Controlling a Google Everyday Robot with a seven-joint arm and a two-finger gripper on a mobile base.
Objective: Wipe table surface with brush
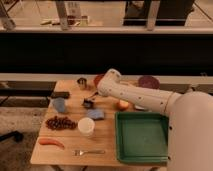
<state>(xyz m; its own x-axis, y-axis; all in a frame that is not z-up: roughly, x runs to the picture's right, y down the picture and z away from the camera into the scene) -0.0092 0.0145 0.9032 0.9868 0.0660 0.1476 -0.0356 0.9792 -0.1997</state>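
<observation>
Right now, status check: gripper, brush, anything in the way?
Gripper mid-table, by the brush handle. Brush head down on table. Blue cloth and white cup close in front.

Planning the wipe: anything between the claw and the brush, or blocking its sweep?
Nothing visible between them: the claw is right at the brush handle. The sweep is hemmed in: flat blue item just in front, blue cup beside it, metal cup behind.

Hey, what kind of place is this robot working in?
Probably an indoor robot test area: a long glazed wall runs behind the light tan wooden table, which holds a green rectangular tray and a small metal cup. The gripper hangs over the table's middle, at the small dark brush.
</observation>
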